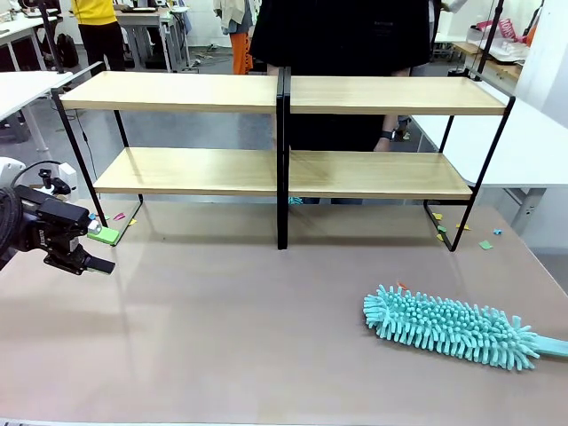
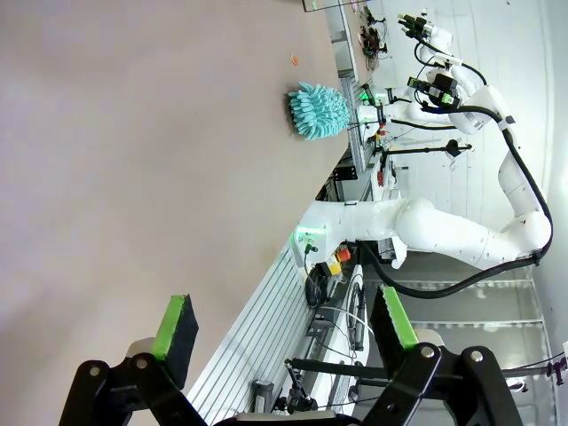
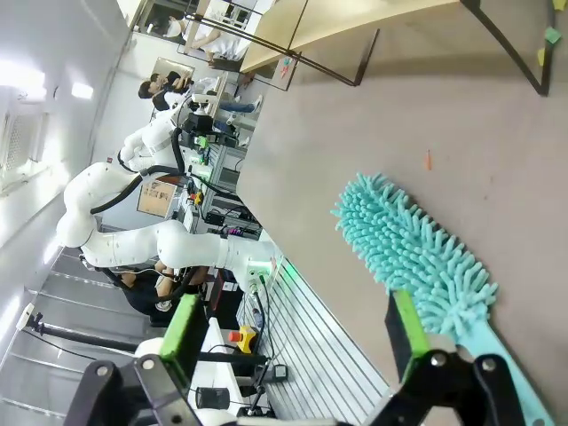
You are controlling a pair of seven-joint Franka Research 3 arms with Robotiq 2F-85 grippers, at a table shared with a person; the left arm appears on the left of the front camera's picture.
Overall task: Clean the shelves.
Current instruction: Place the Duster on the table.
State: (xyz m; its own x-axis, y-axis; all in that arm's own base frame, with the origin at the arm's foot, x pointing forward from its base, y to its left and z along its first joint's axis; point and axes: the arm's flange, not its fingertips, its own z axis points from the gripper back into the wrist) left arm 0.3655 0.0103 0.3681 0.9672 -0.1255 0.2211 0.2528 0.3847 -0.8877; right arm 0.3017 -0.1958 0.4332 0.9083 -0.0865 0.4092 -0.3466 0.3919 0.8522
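The shelves (image 1: 282, 95) stand across the far half of the table, a two-tier rack of light wooden boards on a thin black frame; one end of the shelves (image 3: 355, 22) appears at the top of the right wrist view. A teal fluffy duster (image 1: 453, 328) lies flat at the table's front right. My left gripper (image 1: 99, 250) hovers low at the left edge, open and empty, with the duster (image 2: 317, 111) far off beyond my left gripper (image 2: 288, 324). Open and empty too, my right gripper (image 3: 293, 328) sits just short of the duster (image 3: 417, 257), whose handle runs past its right finger.
A person in black (image 1: 342, 35) stands behind the shelves. Small coloured paper scraps (image 1: 485, 244) lie on the table around the rack's feet, some also at the left foot (image 1: 118, 216). White tables (image 1: 532, 142) flank both sides. The brown tabletop (image 1: 231, 319) stretches bare in front.
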